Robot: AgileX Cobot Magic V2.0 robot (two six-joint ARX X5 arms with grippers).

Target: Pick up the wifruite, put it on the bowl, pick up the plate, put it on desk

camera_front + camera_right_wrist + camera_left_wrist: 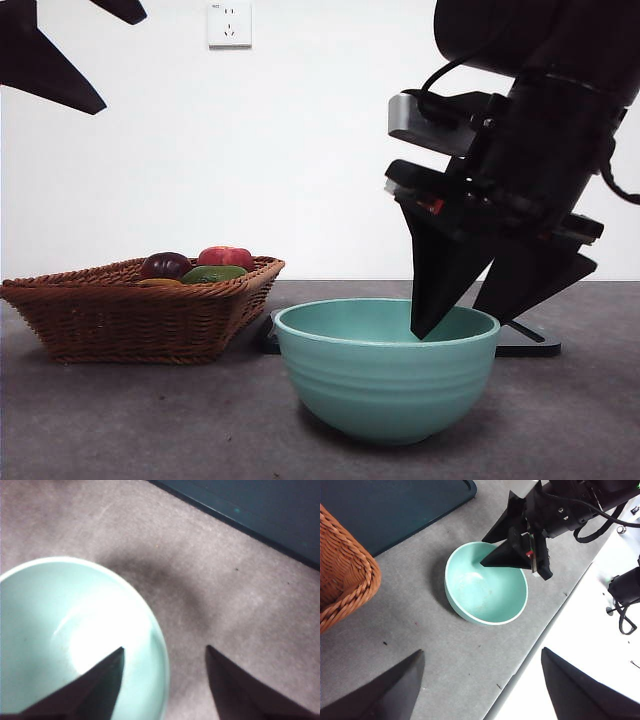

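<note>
Astride bowl (386, 372) rim — right tool (462, 322)

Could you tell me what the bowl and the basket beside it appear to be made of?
The bowl looks like glazed ceramic, possibly hard plastic: pale teal, glossy, with faint ridges and a bright sheen inside. The basket looks like woven wicker or rattan: brown strands interlaced, with a braided rim and matte finish.

The front view looks level across the desk (120, 420), low and near the bowl (385, 375). The left wrist view looks down from higher up; the right wrist view hangs close over the rim. All three share the bowl.
</note>
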